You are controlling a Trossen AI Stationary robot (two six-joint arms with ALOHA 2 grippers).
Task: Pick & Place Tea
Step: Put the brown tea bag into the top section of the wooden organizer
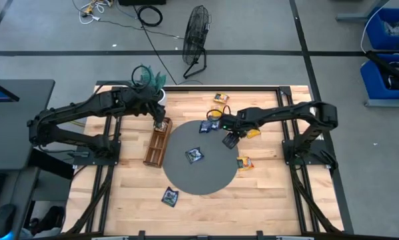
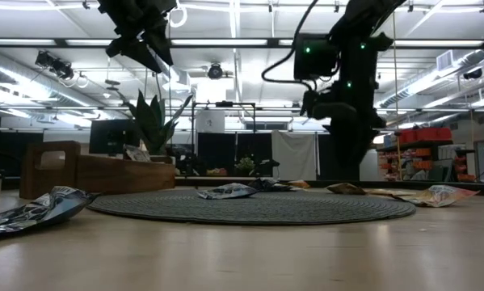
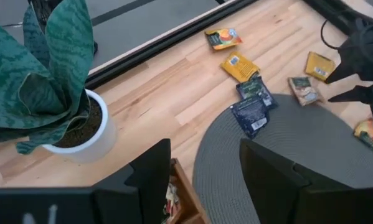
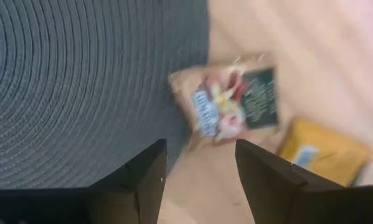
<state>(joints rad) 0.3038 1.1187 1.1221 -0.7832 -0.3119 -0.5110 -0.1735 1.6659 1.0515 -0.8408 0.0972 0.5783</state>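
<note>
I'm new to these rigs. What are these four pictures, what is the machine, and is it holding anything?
Two dark robot arms work at a pale wooden table. One picture looks straight down, one looks level across the tabletop, and two come from cameras on the arms' wrists. On the table lie a round dark grey woven mat, a long brown wooden tray, a potted green plant and small flat tea sachets, such as a dark one on the mat. The left claw hangs open over the tray's far end. The right claw is open above a tan sachet at the mat's edge. Neither holds anything.
</note>
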